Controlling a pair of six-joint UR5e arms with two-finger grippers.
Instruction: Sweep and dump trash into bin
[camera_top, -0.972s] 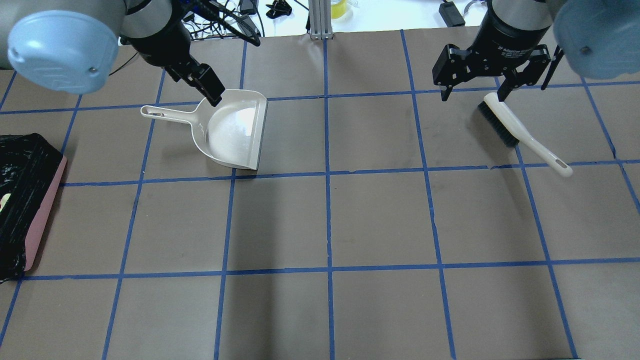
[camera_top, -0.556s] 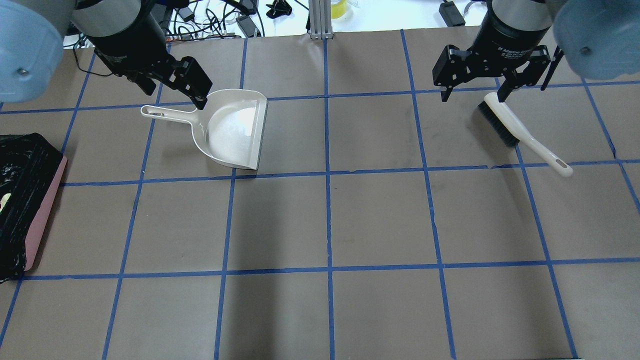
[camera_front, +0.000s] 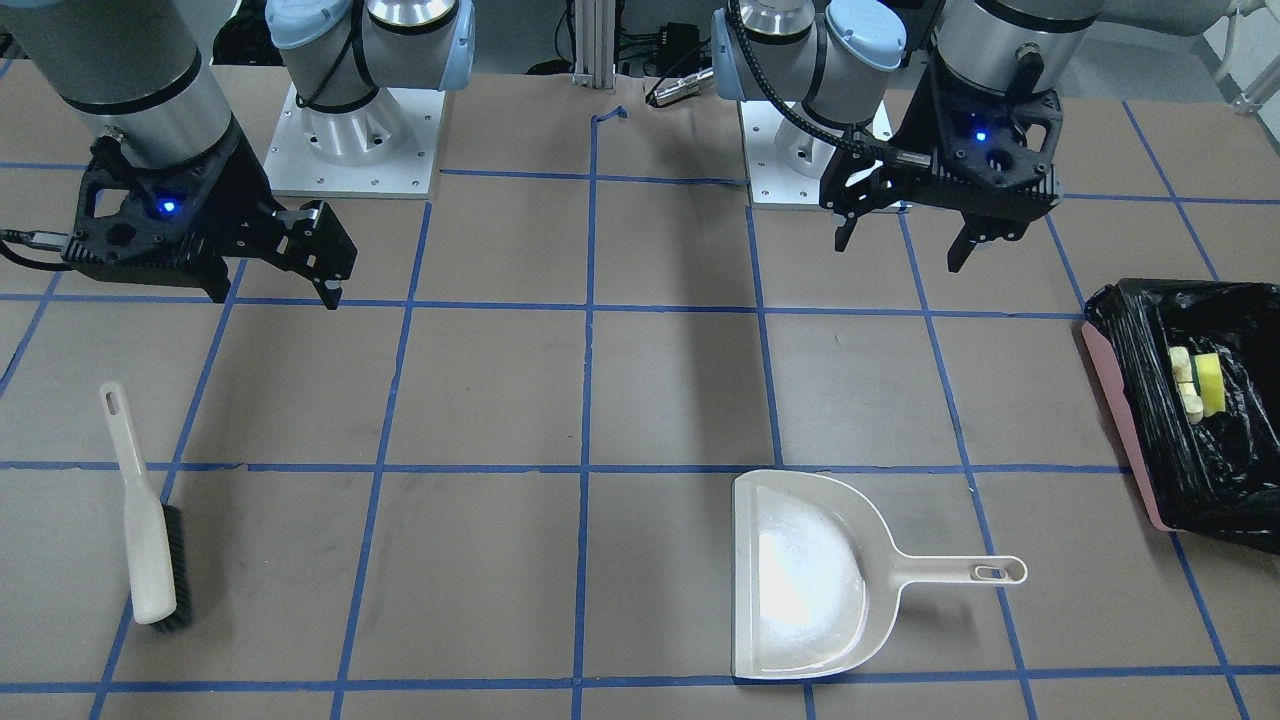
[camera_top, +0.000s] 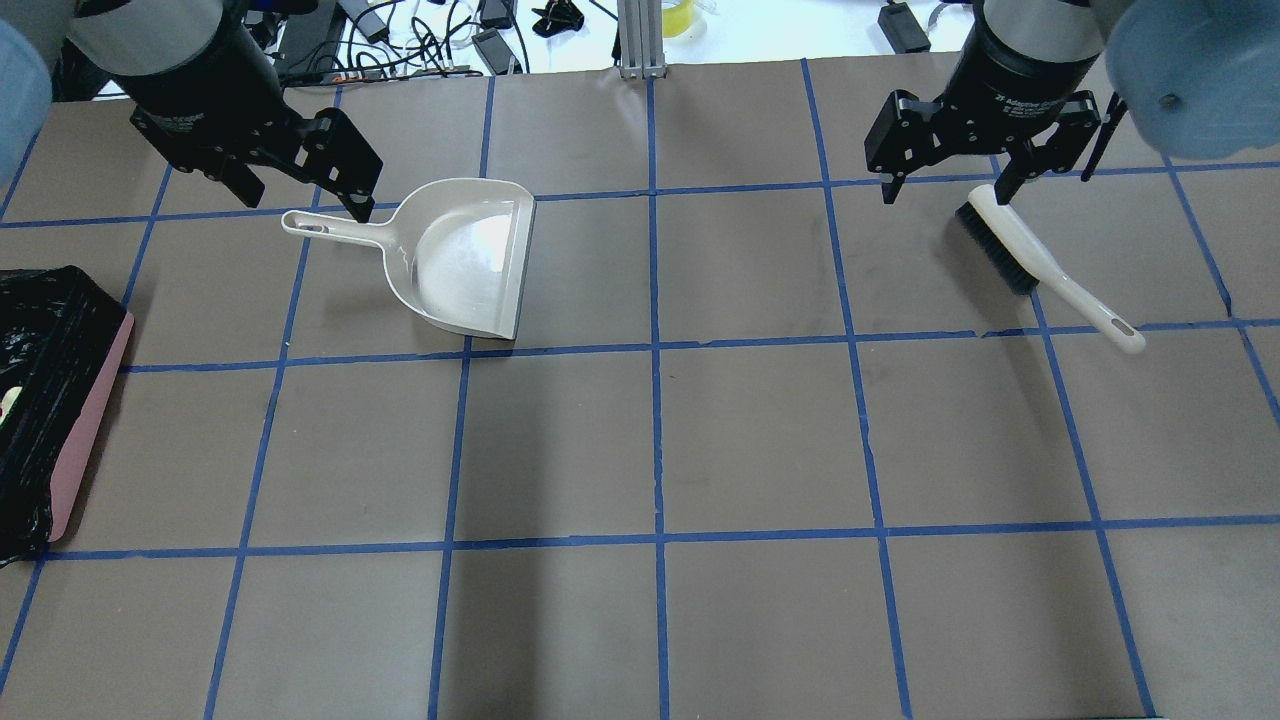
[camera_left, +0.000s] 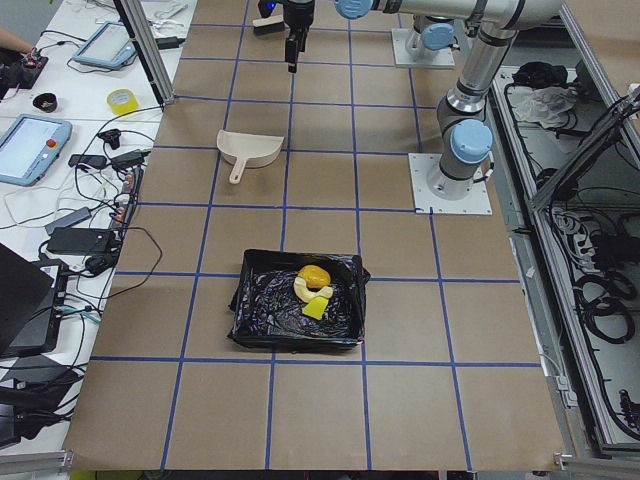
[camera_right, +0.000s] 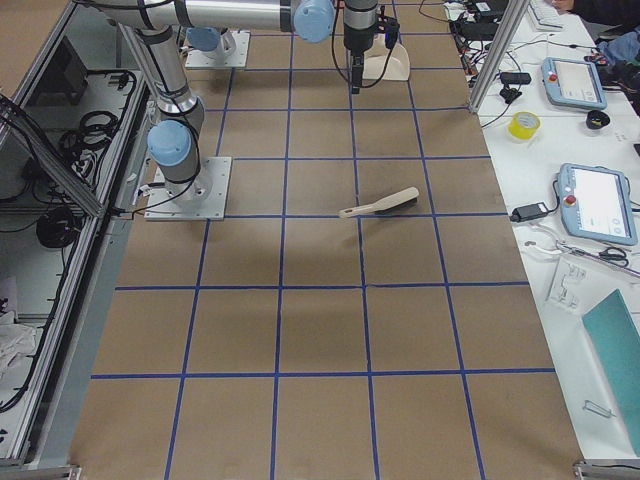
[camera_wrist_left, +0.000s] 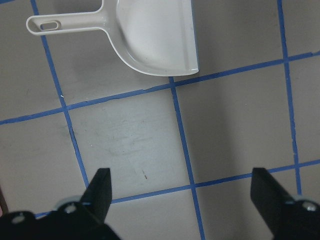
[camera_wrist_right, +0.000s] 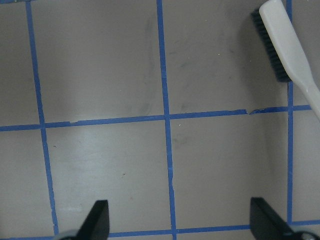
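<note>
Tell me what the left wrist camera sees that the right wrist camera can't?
Only the left wrist view shows the cream dustpan. It lies empty on the table, with its handle pointing toward that picture's left.

Only the right wrist view shows the brush. It lies in the top right corner, with dark bristles along its left side.

Both views show the brown table crossed by blue tape lines. Both also show a gripper at the bottom edge: the left gripper in one and the right gripper in the other. On each, the jaws are wide open and hold nothing.
</note>
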